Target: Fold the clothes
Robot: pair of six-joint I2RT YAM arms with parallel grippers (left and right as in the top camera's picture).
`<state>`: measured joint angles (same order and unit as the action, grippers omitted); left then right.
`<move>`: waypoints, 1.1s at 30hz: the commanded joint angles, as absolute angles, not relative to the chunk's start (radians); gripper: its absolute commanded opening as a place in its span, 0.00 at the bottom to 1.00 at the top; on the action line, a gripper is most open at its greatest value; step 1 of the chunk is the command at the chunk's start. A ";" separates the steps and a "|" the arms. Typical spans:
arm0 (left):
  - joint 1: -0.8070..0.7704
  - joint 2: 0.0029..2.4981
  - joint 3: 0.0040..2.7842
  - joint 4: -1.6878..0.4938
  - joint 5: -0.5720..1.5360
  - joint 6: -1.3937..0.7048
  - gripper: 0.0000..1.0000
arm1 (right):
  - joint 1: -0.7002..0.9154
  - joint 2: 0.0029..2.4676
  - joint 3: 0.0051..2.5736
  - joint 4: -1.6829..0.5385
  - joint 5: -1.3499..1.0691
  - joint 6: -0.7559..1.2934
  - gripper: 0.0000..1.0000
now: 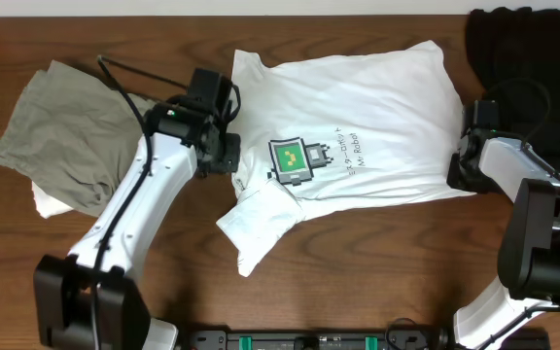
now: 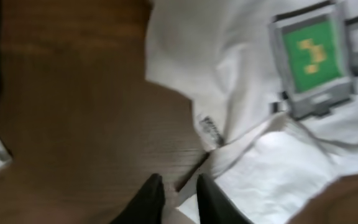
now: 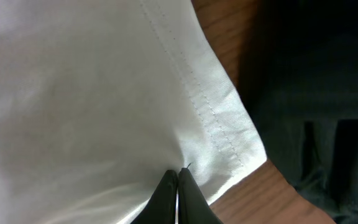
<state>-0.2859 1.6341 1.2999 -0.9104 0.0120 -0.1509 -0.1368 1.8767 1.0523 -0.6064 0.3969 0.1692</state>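
Closest to the lens, the right pincer (image 3: pixel 178 173) has its fingertips pressed together on white cloth. It grips the T-shirt (image 1: pixel 358 107) just inside the stitched hem (image 3: pixel 216 124), and creases run out from the nip. A black garment (image 3: pixel 316 93) lies off to its right, beyond the hem corner.

The left pincer (image 2: pixel 180 183) stands a little parted, raised well over the wooden table (image 1: pixel 358 282). The edge of the sleeve (image 1: pixel 256 224) lies well below its tips, and I can't see it pinched. The green print (image 2: pixel 309 53) is ahead and to its right. An olive garment (image 1: pixel 56 126) sits just left of that arm.

The shirt lies spread print-up between the two arms, with the sleeve sticking out toward me. I judge we're at the first fold, with only one end held. Next, the left jaws must close on the sleeve or shoulder edge, so both ends lift together and carry that side across the print.
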 commanded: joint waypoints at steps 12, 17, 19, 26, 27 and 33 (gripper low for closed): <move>-0.184 1.827 1.243 -0.653 0.108 -0.188 0.56 | -0.152 1.926 1.016 -0.620 0.355 0.191 0.04; -0.153 1.903 1.243 -0.565 0.229 -0.167 0.56 | -0.152 1.926 1.016 -0.620 0.355 0.191 0.04; -0.150 1.935 1.243 -0.532 0.286 -0.159 0.56 | -0.152 1.926 1.016 -0.620 0.355 0.191 0.03; -0.153 2.006 1.243 -0.479 0.330 -0.146 0.30 | -0.152 1.926 1.016 -0.621 0.355 0.191 0.03; -0.151 2.002 1.243 -0.472 0.329 -0.145 0.13 | -0.152 1.926 1.016 -0.621 0.355 0.191 0.03; -0.119 1.912 1.307 -0.455 0.222 -0.098 0.06 | -0.152 1.926 1.016 -0.622 0.346 0.191 0.03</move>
<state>-0.1432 1.9774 1.2480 -0.4526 0.3000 -0.1402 -0.1375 1.8767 1.0519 -0.6071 0.3962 0.1757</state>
